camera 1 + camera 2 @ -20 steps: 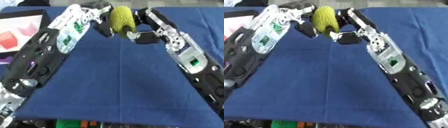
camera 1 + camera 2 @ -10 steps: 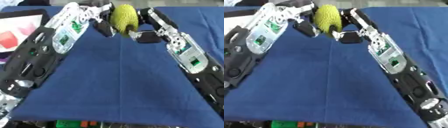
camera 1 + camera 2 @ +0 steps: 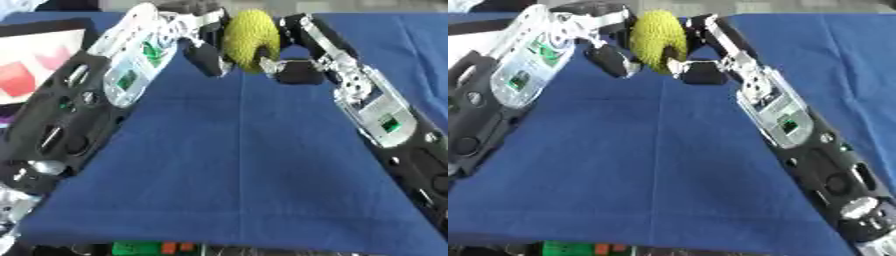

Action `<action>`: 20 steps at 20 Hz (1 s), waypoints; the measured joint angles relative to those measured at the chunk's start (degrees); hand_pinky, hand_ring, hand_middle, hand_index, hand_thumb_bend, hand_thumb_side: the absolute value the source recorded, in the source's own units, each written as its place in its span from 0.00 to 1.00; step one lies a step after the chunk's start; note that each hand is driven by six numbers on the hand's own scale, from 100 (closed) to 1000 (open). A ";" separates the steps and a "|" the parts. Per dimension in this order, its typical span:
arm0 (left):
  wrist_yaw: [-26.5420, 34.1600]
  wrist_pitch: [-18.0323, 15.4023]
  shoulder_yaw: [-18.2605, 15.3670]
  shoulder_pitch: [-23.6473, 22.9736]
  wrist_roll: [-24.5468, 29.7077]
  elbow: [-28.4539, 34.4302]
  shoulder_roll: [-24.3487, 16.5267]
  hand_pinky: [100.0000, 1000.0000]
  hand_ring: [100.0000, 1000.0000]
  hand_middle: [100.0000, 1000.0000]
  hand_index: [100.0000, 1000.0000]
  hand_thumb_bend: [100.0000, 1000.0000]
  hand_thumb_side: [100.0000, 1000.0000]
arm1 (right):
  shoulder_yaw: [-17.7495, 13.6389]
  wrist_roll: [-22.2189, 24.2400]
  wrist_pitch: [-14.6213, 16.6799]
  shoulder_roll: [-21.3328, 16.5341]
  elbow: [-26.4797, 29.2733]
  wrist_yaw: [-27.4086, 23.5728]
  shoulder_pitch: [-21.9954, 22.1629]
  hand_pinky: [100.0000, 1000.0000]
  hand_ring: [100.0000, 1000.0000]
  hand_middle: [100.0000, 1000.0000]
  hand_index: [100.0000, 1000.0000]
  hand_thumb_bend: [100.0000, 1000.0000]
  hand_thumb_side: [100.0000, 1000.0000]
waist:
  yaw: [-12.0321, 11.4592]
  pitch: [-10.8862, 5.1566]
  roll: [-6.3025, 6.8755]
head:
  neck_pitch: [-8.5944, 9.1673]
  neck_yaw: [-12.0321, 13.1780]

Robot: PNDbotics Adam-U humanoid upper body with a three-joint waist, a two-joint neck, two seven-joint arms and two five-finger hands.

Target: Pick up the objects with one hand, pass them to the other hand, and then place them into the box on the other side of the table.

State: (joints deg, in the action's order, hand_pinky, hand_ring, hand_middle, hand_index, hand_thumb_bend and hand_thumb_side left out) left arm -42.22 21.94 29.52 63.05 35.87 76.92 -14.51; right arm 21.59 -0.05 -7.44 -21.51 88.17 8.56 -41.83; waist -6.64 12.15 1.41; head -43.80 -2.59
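Now I am passing the yellow ball (image 3: 251, 40) between hands above the bench's far edge; left hand (image 3: 199, 42) and right hand (image 3: 293, 55) both curling round it; next, one must release.

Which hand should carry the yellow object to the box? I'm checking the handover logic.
Probably the left hand: the box lies at the table's left edge, and both hands already grip the yellow object; the right hand would release.
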 measured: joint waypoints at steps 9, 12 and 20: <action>-0.76 1.41 0.07 -0.08 -0.03 0.38 -0.01 0.72 0.54 0.40 0.36 0.00 0.13 | 0.04 -1.53 -1.09 0.00 -0.28 -0.21 0.05 0.61 0.44 0.29 0.36 0.00 0.00 | -0.09 0.00 -0.01 | 0.00 0.00; -0.83 1.58 0.26 -0.08 0.16 0.43 -0.01 0.72 0.54 0.41 0.38 0.00 0.12 | 0.17 -1.85 -1.03 0.00 -0.28 -0.31 0.05 0.61 0.44 0.29 0.36 0.00 0.00 | -0.10 0.00 -0.01 | 0.00 0.00; -1.91 1.55 0.33 -0.11 1.10 0.49 -0.01 0.72 0.55 0.42 0.39 0.00 0.12 | 0.34 -2.26 -0.86 0.00 -0.28 -0.75 0.05 0.61 0.44 0.29 0.35 0.00 0.00 | -0.14 0.10 -0.01 | 0.00 0.04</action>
State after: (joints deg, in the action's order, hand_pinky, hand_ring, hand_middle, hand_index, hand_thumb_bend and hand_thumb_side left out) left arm -44.13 23.48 29.85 62.93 36.96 77.41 -14.52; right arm 21.93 -2.31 -8.30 -21.51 87.89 7.81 -41.78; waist -6.78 12.25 1.41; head -43.80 -2.54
